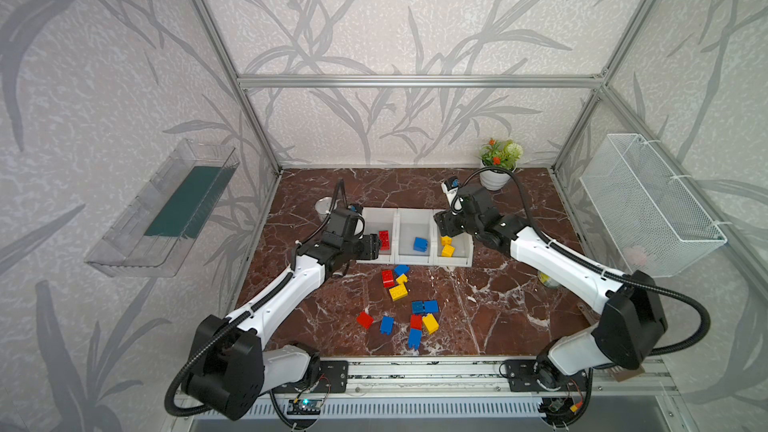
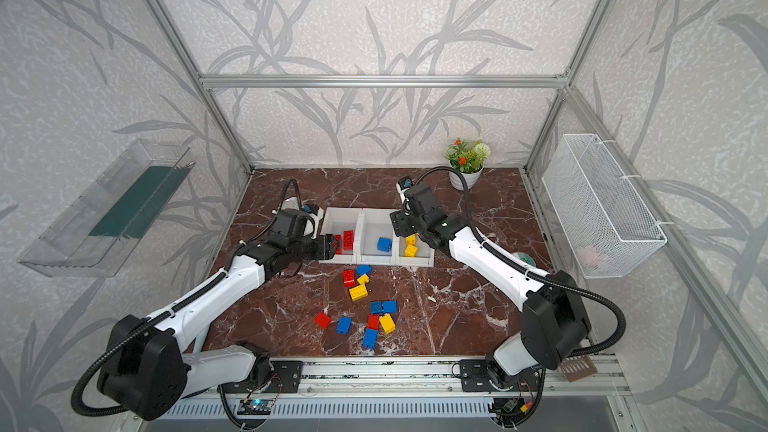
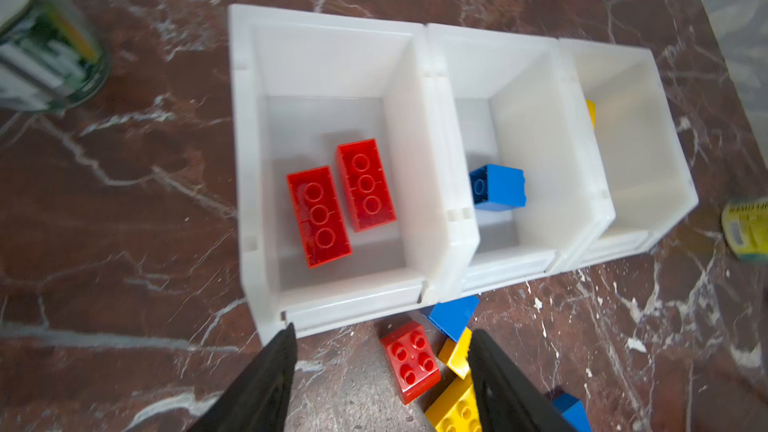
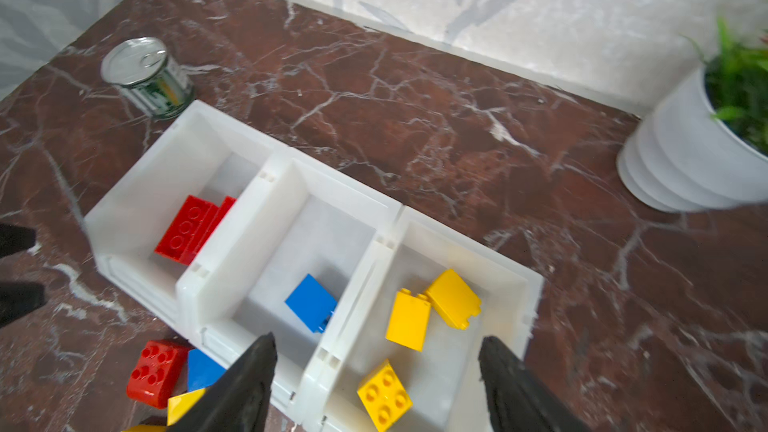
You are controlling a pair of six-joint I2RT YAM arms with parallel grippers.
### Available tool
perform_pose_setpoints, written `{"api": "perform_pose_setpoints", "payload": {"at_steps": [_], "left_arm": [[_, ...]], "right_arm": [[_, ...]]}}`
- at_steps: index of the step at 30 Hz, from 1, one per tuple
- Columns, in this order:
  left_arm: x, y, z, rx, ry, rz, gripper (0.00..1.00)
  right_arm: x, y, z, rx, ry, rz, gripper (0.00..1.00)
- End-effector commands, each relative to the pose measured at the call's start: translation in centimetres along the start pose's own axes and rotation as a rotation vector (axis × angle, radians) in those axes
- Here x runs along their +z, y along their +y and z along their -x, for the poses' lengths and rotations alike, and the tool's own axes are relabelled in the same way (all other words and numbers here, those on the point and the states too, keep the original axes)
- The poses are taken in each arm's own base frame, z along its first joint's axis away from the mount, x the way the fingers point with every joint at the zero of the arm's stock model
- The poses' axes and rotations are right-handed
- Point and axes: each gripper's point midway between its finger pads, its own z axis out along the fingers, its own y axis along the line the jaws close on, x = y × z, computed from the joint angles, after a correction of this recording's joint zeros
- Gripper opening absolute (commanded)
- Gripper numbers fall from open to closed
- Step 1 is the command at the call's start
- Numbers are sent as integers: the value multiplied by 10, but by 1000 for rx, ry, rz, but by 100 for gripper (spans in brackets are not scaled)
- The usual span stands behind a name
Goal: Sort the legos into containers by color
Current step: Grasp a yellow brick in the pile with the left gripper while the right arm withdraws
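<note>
A red-brown marble surface (image 1: 498,305) carries three joined white containers (image 1: 397,238). The left one holds two red legos (image 3: 363,184), the middle one a blue lego (image 3: 498,189), and the right one three yellow legos (image 4: 407,320). More mixed legos (image 1: 398,292) lie loose in front. The left fingers (image 3: 266,384) stand apart and empty near the left container's front lip. The right fingers (image 4: 241,388) stand apart and empty above the right container.

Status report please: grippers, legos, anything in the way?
Left gripper open, empty, at red bin front; right gripper open, empty, over yellow bin. About eleven legos loose; binned two red, one blue, three yellow. Nothing blocking.
</note>
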Motion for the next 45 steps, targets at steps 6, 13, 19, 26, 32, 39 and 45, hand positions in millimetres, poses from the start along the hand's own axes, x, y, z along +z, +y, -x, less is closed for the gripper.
{"api": "perform_pose_setpoints", "payload": {"at_steps": [6,13,19,26,32,39,45], "left_arm": [[20,-55,-20,309,121,-115,67],[29,-101,-52,626,210,-193,67],[32,-122,-76,763,283,-226,67],[25,-146,-112,757,423,-264,67],[18,-167,-150,748,527,-262,67],[19,-181,-184,699,651,-205,65],[21,-182,-206,725,711,-144,65]], "right_arm": [[-27,-49,-39,158,25,-157,78],[-40,-75,-69,192,56,-259,78],[-49,-87,-88,236,59,-286,78],[-59,-95,-101,255,62,-307,78],[-66,-95,-108,237,48,-297,78],[-74,-93,-106,187,20,-268,78],[-82,-92,-115,179,9,-251,77]]}}
